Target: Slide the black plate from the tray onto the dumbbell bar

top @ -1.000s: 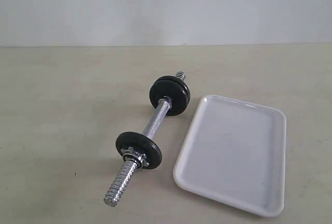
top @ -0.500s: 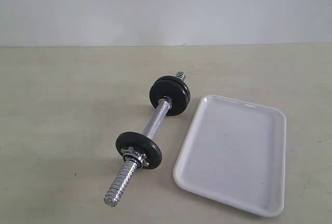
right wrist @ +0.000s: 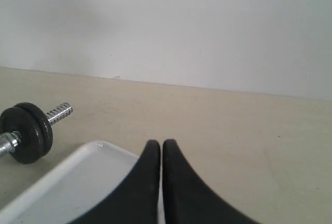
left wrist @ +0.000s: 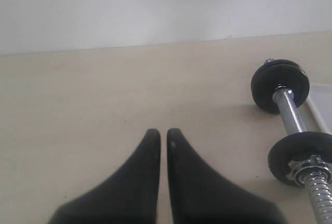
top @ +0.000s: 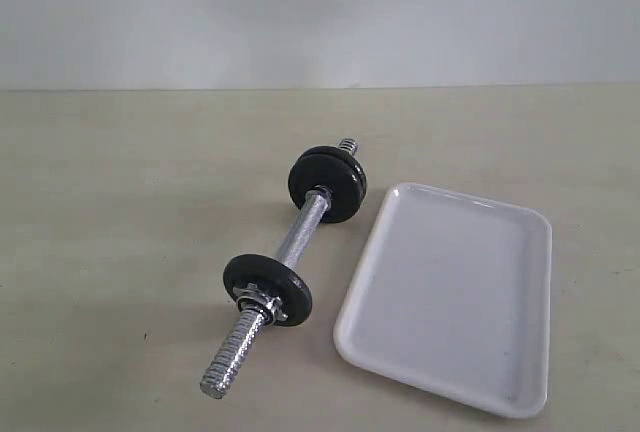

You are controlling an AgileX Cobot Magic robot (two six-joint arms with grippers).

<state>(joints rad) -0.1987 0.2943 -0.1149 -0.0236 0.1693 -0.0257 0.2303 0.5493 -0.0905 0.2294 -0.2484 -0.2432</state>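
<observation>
The dumbbell bar point(top: 300, 230) lies on the beige table, left of the white tray point(top: 450, 292). Nothing lies in the tray. Two black discs point(top: 328, 182) sit pressed together on the bar's far end; I take the black plate to be one of them but cannot tell which. A third disc point(top: 268, 287) sits near the front end, backed by a star nut point(top: 255, 301). Neither gripper shows in the exterior view. My left gripper point(left wrist: 163, 133) is shut and empty, well to the side of the bar point(left wrist: 291, 115). My right gripper point(right wrist: 157, 143) is shut and empty, held back from the tray.
A pale wall rises behind the table's far edge. The bar's bare threaded front end point(top: 230, 357) points toward the front of the table. A sliver of the tray point(left wrist: 319, 107) shows beyond the bar in the left wrist view.
</observation>
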